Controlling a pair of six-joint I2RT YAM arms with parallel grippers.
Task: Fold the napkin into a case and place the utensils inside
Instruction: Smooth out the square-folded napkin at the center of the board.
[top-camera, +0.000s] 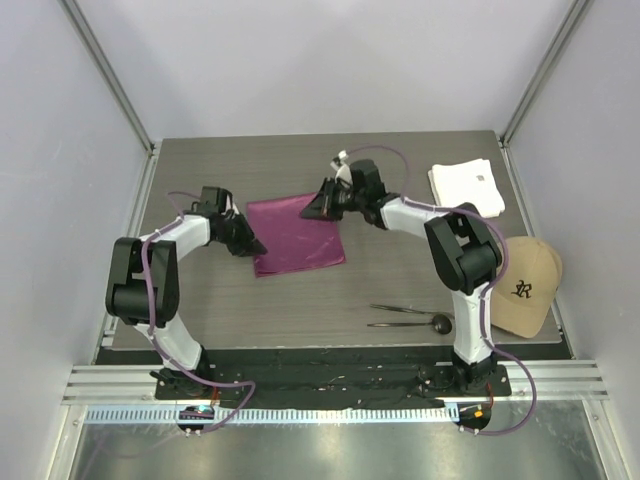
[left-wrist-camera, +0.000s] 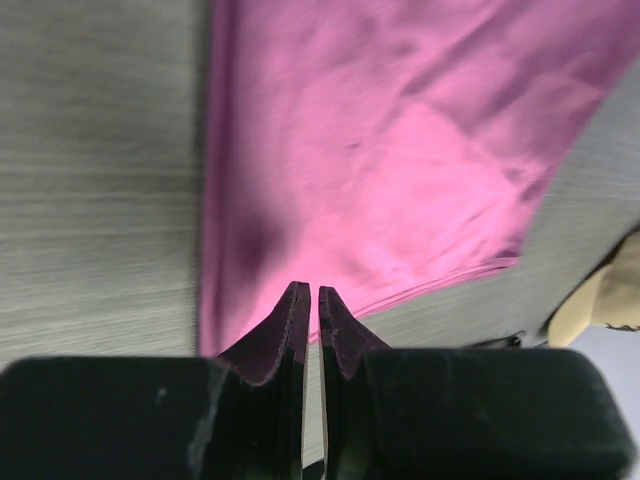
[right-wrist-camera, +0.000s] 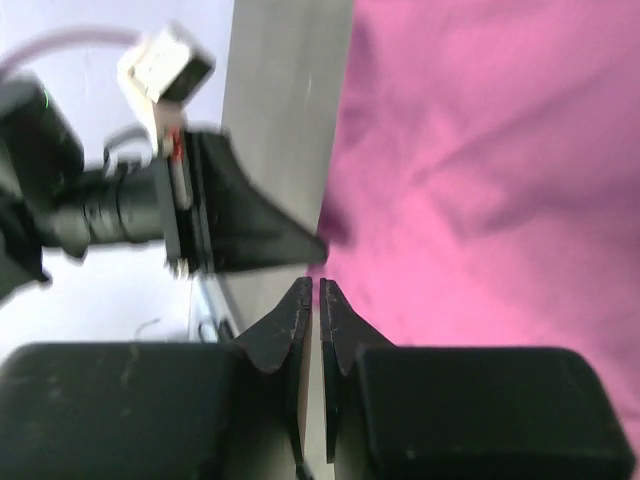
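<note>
The left gripper is sitting clenched down to a thin slit, with its tips right at the 7 o'clock corner of the napkin. Whether any cloth is actually getting pinched between the fingers, the wrist view isn't showing, so can't tell. The right gripper is doing pretty much the same thing over the upper middle of the napkin. Its jaws are nearly together and the tips are hanging well above the cloth, so no fabric is caught in there.

The napkin is lying flat and a bit skewed around the middle of the bench, between the two arms, looking like a rough magenta square with soft wrinkles. The utensils are lying side by side at about 5 o'clock from the napkin, well apart from it and near the right arm's base. The spoon's round black head is pointing toward 3 o'clock. A folded white cloth is sitting at the bench's 2 o'clock corner, and a tan cap is resting at about 4 o'clock on the bench's right edge.
</note>
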